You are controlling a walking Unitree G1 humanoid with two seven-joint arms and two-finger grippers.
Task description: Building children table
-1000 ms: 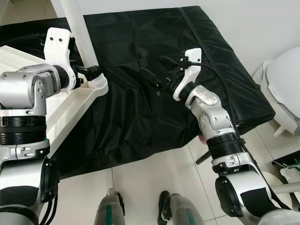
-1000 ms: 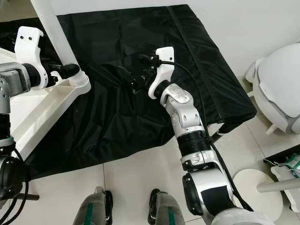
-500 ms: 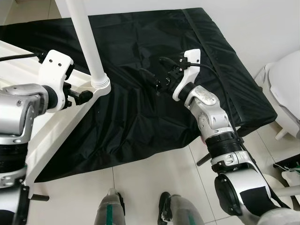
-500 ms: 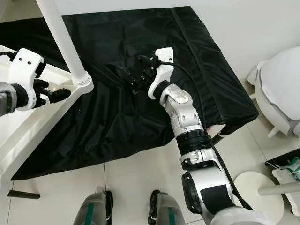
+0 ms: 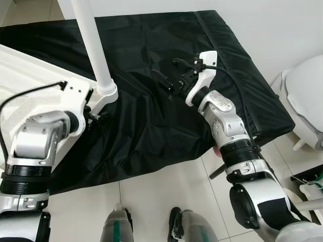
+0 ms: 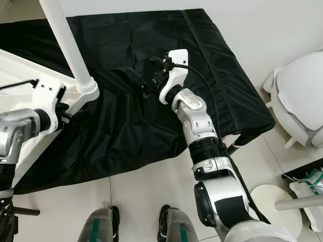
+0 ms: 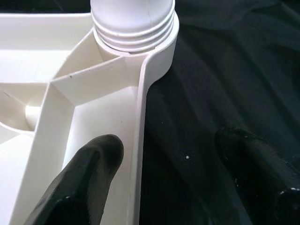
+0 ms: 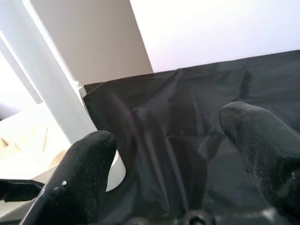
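Left gripper [image 7: 159, 176] is spread wide at the corner of the upturned white tabletop [image 5: 20, 80]. One finger [image 7: 79, 180] lies inside the rim of the tabletop, on its ribbed underside; the other finger sits outside the rim, over the black cloth [image 5: 151, 121]. The rim wall stands between my two fingers, and I cannot tell whether either one touches it. Nothing is pinched.

Just beyond my left fingertips is the corner socket [image 7: 133, 28], a ringed white collar moulded into the tabletop. A white table leg [image 5: 91, 43] stands upright in this socket and rises out of the top of the head views. The tabletop lies underside up on the cloth at my left, with its corner pointing toward the middle of the scene.

Right gripper [image 5: 169, 83] hangs above the black cloth, to the right of the leg and well apart from it. Its fingers [image 8: 79, 173] are spread and hold nothing. The right wrist view looks along them toward the leg and its socket.

Black cloth covers a low, flat surface, wrinkled across the middle and draped over the near edge onto the pale tiled floor [image 5: 166, 191]. My two feet [image 5: 118, 227] stand on the tiles nearest the camera. A white rounded object [image 6: 303, 96] sits at far right, beside the cloth.
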